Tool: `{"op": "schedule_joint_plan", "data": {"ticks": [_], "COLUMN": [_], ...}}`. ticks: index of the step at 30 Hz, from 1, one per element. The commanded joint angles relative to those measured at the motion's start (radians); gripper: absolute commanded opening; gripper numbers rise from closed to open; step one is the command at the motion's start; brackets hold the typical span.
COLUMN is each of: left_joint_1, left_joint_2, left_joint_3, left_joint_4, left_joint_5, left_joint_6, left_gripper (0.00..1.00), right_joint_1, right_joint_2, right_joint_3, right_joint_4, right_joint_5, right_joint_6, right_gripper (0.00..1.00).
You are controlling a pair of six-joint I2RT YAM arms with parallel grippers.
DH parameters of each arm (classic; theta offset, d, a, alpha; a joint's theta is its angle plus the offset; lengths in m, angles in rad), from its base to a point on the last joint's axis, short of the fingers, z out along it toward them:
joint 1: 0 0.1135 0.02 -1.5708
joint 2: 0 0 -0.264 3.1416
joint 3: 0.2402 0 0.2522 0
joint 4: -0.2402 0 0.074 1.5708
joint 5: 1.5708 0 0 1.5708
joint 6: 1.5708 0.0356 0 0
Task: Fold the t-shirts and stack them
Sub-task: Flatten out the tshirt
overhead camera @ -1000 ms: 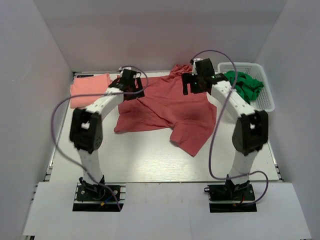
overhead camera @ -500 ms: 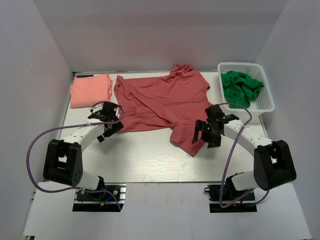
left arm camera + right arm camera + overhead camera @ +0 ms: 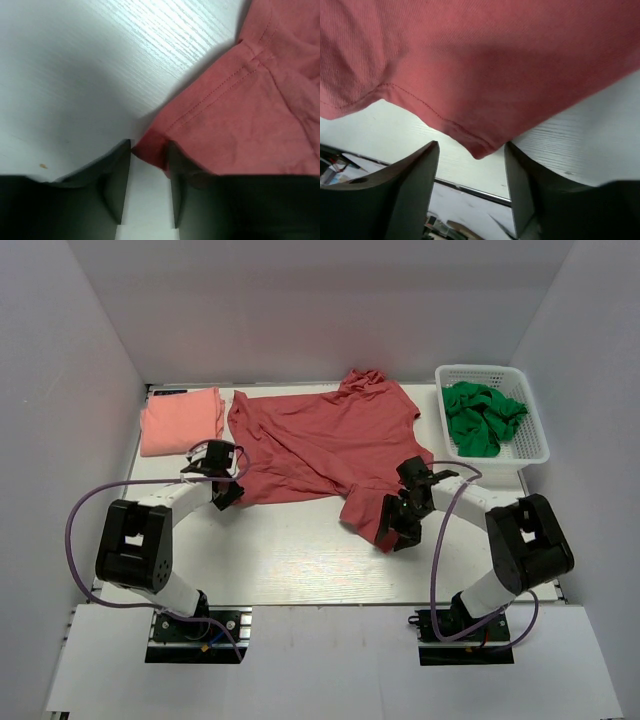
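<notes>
Top external: brick-red t-shirt (image 3: 320, 440) lies spread but rumpled over the table's (image 3: 300, 565) middle toward 12 o'clock, collar at the far edge. The salmon-pink t-shirt (image 3: 180, 420) sits folded at approx 10 o'clock, just beside the red one, prob. as the base of the stack. Left gripper (image 3: 222, 488) is down at the red shirt's 8 o'clock corner and right gripper (image 3: 400, 522) at its 5 o'clock corner. My read: each arm takes one near hem corner so both can lift the near edge and carry it toward 12 for the 1st fold. Left wrist view: jaws partly spread, straddling the very tip of the corner; bare table shows in the gap, so cloth is betw. the tips but not pinched yet. Right wrist view: jaws spread wider, hem corner pointing into the gap, touching neither side; nothing held. Surface is white, wood-grain, smooth, so cloth should slide easily, and a corner could slip out if the pinch is shallow. Room: plain white walls (image 3: 100, 340) box the table on 3 sides. A white basket (image 3: 480, 368) w/ green cloth (image 3: 485, 415) is at approx 2 o'clock, and purple cables (image 3: 75, 540) loop off both arms.
</notes>
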Motion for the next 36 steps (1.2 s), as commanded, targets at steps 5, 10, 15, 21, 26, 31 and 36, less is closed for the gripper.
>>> {"op": "schedule_joint_plan", "data": {"ticks": [5,10,15,21,26,31,36], "left_joint_1": [-0.014,-0.014,-0.014,0.001,0.01,0.042,0.061], "left_joint_2": [-0.055,-0.133,-0.25,-0.288,-0.172,0.013,0.071], "left_joint_3": [-0.095,-0.16,-0.151,-0.007,0.144,0.158,0.158], "left_joint_4": [-0.034,-0.139,-0.273,-0.358,-0.249,-0.105,-0.002], "left_joint_5": [0.075,0.075,0.147,0.001,-0.101,-0.089,-0.046], "left_joint_6": [0.007,-0.014,-0.034,-0.017,0.044,0.093,0.119], "left_gripper": [0.29,0.06,0.29,0.96,0.99,0.91,0.79], "right_joint_1": [-0.001,-0.009,-0.036,-0.064,-0.079,-0.093,-0.108], "right_joint_2": [0.069,-0.002,-0.08,-0.04,0.041,0.085,0.125], "right_joint_3": [-0.009,-0.02,-0.04,-0.062,-0.003,0.02,0.024], "right_joint_4": [0.017,-0.087,-0.237,-0.248,-0.263,-0.271,-0.266], "right_joint_5": [-0.057,0.101,0.186,0.207,0.203,0.198,0.181], "right_joint_6": [0.012,0.032,0.027,-0.01,-0.042,-0.042,-0.034], "right_gripper": [0.26,0.0,0.0,0.0,0.0,0.0,0.0]}}
